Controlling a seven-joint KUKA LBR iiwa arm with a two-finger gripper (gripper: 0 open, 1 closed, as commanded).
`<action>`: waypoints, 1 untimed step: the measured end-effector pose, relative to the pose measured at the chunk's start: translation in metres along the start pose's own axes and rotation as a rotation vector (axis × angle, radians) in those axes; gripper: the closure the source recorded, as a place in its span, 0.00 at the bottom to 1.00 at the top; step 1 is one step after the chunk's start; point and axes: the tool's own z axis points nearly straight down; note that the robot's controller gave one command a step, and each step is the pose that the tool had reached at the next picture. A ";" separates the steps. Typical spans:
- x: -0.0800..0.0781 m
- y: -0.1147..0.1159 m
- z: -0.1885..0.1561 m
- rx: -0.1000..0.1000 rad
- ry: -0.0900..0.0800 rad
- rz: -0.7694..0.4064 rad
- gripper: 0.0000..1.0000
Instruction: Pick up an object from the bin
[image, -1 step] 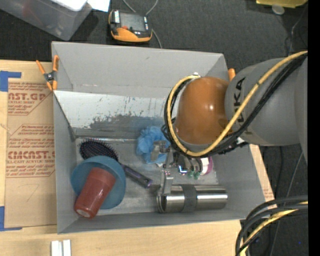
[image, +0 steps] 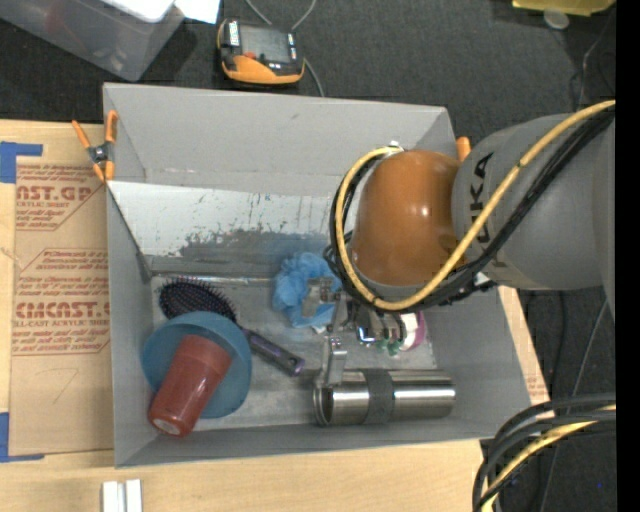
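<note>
Right, grey bin (image: 250, 130), arm coming in from the right, its orange cover (image: 405, 225) hanging over the middle. Pincer (image: 332, 365) hangs low at the front, just beside or touching the left end of a steel flask (image: 420, 398). Can't tell if the pincer is apart or together; the tip is too cluttered to read.

Steel flask: lies on its side along the front wall, open end to the left, and it is the likely pick. Judged heavy for this bin, rigid and not fragile. The bare metal looks slick and, being round, it will probably roll if nudged. Best hold is probably across the body at the black band (image: 378, 398), which looks grippier than the metal and sits near the middle. Looks: brushed silver cylinder with a dark wrap partway along.

Blue dish (image: 225, 345) front left, with a red cup (image: 188, 385) lying tipped on it. Blue crumpled wad (image: 300, 280) mid-bin, just left of the arm, looks soft. Dark hairbrush (image: 195, 298) behind the dish. Purple stick (image: 275, 352) between the dish and the pincer. Small pink-and-green bit (image: 410, 330) under the wrist, can't tell what it is.
</note>
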 end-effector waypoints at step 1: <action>-0.046 0.051 0.107 -0.002 0.005 0.082 0.00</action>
